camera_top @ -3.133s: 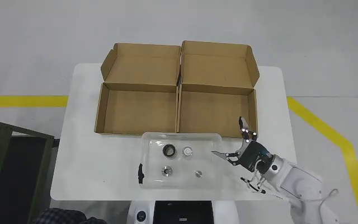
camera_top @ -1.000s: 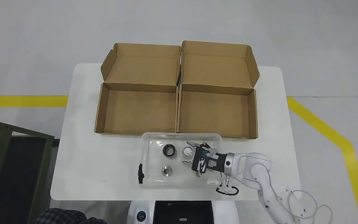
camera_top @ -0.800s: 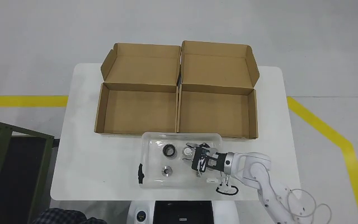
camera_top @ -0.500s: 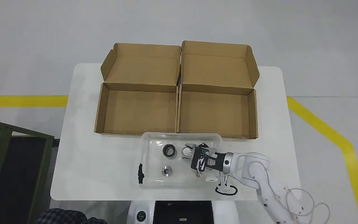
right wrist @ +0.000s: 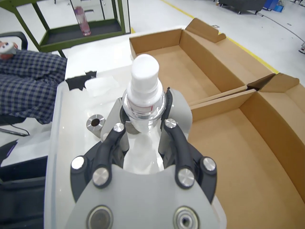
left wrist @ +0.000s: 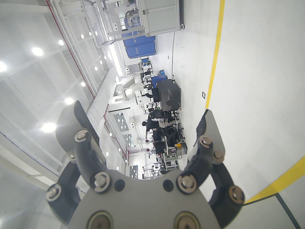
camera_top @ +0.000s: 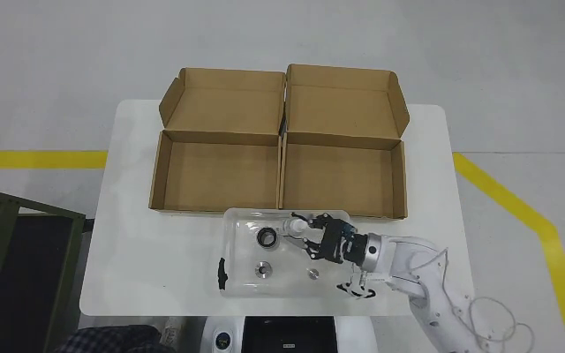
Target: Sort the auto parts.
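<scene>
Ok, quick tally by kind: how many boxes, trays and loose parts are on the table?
Cardboard boxes: 2
Clear tray: 1
Auto parts: 4 (black ring, holed metal cylinder, small silver part, white-capped part in right gripper)
Total: 7

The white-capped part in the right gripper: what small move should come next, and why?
Probably a short lift straight up. The right gripper is shut on the white-capped part over the clear tray, where a metal cylinder lies close by, and the wall of the cardboard box stands just beyond the tray. More height first should clear both.
</scene>
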### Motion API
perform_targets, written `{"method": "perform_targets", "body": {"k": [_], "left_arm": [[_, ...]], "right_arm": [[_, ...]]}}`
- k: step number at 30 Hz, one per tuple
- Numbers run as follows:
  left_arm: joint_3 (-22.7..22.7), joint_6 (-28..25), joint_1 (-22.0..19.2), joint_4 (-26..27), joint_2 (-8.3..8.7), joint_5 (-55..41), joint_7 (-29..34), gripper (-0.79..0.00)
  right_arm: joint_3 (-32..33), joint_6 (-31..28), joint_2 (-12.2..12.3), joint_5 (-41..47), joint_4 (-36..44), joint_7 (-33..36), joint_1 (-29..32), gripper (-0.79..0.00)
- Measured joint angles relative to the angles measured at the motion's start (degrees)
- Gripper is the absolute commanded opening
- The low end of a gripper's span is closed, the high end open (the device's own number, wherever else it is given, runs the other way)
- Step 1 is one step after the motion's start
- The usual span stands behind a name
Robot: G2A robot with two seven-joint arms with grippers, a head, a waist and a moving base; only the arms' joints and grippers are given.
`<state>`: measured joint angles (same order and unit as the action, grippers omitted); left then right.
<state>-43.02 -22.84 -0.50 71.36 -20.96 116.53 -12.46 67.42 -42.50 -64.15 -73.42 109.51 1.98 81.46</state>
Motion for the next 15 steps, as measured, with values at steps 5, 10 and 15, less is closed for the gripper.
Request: {"method": "perform_targets", "body": {"k": [5, 10, 15], "left_arm": [[0.0, 0.0, 0.0, 0.0, 0.0, 0.0, 0.0, 0.0], [0.0, 0.0, 0.0, 0.0, 0.0, 0.0, 0.0, 0.0], [0.0, 0.0, 0.0, 0.0, 0.0, 0.0, 0.0, 0.0]], "right_arm": [[3.0, 1.8, 0.1, 4.7, 0.8, -3.9, 0.5, -0.785], [5.4, 3.3, 0.1, 10.0, 1.0, -8.2, 0.9, -0.785], [5.9, 2.5, -0.3, 21.0, -3.3, -13.0, 0.1, -0.785]]}}
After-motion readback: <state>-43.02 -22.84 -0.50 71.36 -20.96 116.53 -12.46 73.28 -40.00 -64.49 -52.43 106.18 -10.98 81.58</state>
